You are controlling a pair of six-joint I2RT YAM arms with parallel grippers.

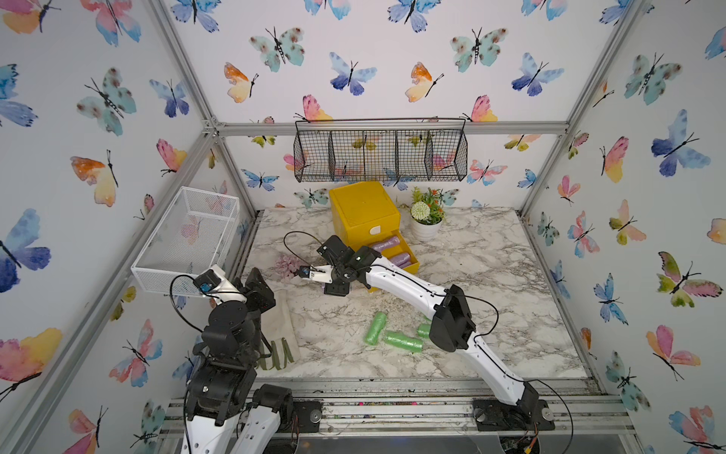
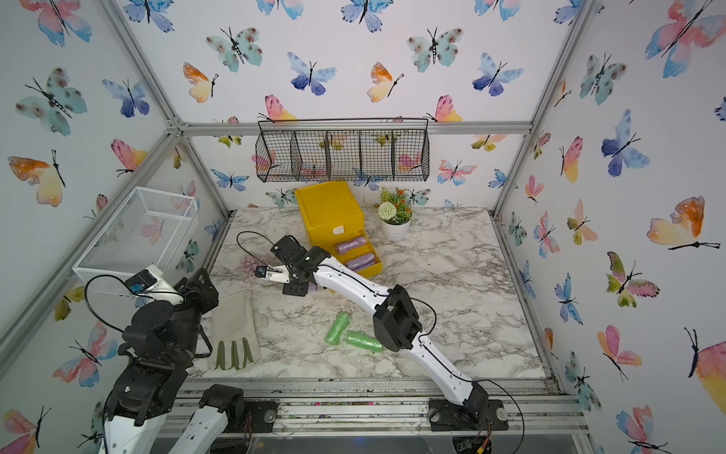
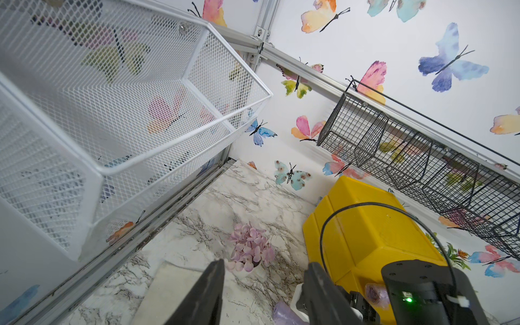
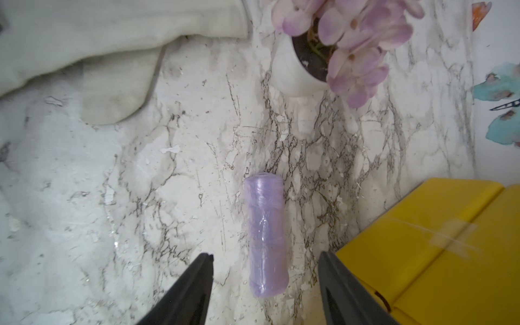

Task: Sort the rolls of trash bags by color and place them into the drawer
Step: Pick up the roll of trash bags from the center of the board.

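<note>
Purple roll (image 4: 266, 239) is lying lower centre on the counter (image 4: 112, 197), looking light, squashy and slippery; right tool (image 4: 265, 254) is hanging with jaws apart, flanking it and touching nothing, inviting a mid-length pinch.

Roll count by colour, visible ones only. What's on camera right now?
Purple rolls: 3 (two in the open drawer, one on the table)
Green rolls: 3 (all on the table, one partly behind the right arm)
Pink rolls: 0 in view
Total: 6

Butterfly wallpaper (image 1: 393, 98) surrounds a marble tabletop (image 1: 491, 275).
</note>
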